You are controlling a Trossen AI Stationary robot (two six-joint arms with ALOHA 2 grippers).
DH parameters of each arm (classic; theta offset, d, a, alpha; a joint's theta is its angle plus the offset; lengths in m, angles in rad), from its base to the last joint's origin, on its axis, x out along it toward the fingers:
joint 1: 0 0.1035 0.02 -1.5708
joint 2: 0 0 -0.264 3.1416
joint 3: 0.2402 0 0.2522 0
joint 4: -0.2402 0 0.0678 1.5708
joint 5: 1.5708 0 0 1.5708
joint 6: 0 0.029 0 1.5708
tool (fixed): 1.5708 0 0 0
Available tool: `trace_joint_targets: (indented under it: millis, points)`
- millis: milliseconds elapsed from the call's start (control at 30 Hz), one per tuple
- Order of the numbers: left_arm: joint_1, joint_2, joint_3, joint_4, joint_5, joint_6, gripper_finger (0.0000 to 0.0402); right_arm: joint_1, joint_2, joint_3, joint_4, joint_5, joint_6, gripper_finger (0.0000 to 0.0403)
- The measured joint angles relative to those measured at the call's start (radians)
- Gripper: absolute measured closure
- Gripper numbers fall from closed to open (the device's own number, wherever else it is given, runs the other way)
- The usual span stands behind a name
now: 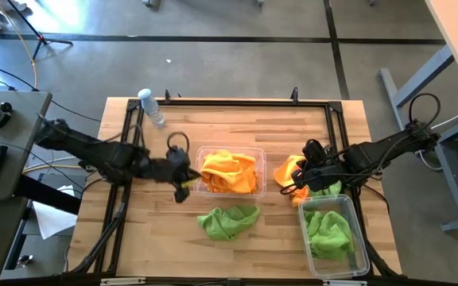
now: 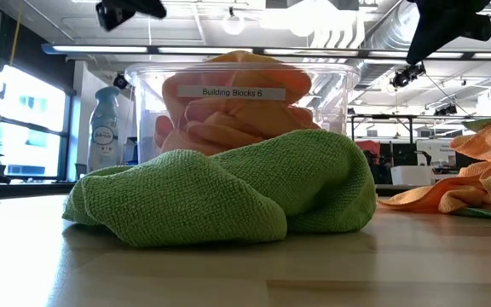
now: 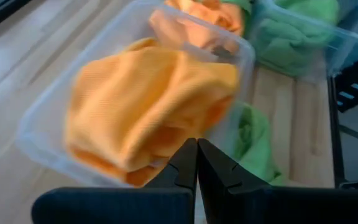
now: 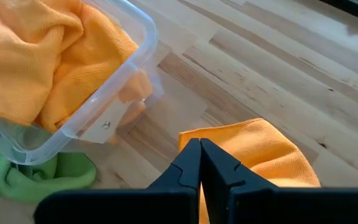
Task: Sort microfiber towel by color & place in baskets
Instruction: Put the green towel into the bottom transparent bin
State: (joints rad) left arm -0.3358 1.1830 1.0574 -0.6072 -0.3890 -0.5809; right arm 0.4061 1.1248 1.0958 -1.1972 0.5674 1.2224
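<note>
Bench (image 1: 237, 254), wood. Central basket (image 1: 230, 171): orange towels. Basket at 4 o'clock (image 1: 332, 235): green. Loose orange towel (image 1: 289, 170) at 3 o'clock beneath right pincer (image 1: 302, 181), fingers pressed together, empty; open before descending. Left pincer (image 1: 183, 189) likewise closed, at 9 o'clock.

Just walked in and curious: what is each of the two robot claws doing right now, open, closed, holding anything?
Left gripper: closed, empty, beside the clear plastic tub of orange cloths.
Right gripper: closed, holding nothing, over a loose orange cloth.
</note>
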Motion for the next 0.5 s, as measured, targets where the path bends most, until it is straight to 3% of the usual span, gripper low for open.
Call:
trace_joint_targets:
  millis: [367, 500]
  points:
    - [-0.194, 0.269, 0.303, -0.120, -0.067, -0.013, 0.0401, 0.000, 0.000, 0.000, -0.047, -0.033, 0.000, 0.0403]
    - [-0.231, 0.374, 0.414, -0.194, -0.041, -0.002, 0.0401, 0.000, 0.000, 0.000, -0.099, -0.138, -0.019, 0.0403]
